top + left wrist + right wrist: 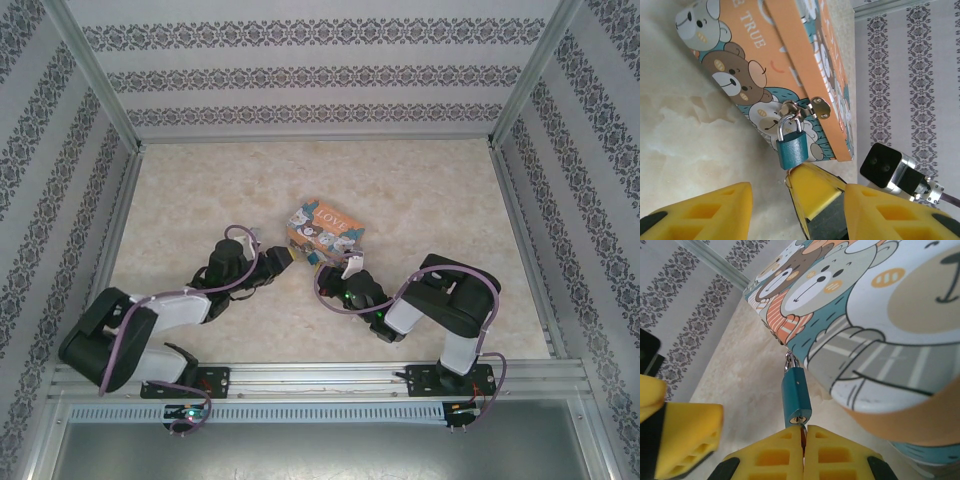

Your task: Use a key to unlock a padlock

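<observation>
The small teal padlock (pixel 792 147) hangs by its silver shackle (pixel 789 122) from the hasp of the orange cartoon box (pixel 790 45). In the right wrist view the padlock (pixel 796 392) shows its brass keyhole (pixel 799 420) facing me. My right gripper (pixel 803 432) is shut on the key (pixel 802 431), whose blade tip sits at the keyhole. A thin key ring (pixel 786 177) peeks out beside the right gripper's fingers (pixel 815 195). My left gripper (pixel 799 190) stands open just to the left of the padlock, its jaws pointing toward the right gripper's fingers without touching the lock.
The box (pixel 322 226) lies mid-table on the beige marbled surface, with the left gripper (pixel 290 258) and right gripper (pixel 340 268) crowded at its near edge. Patterned walls enclose the table on three sides. One of the left gripper's fingers (pixel 685 435) is close on the left.
</observation>
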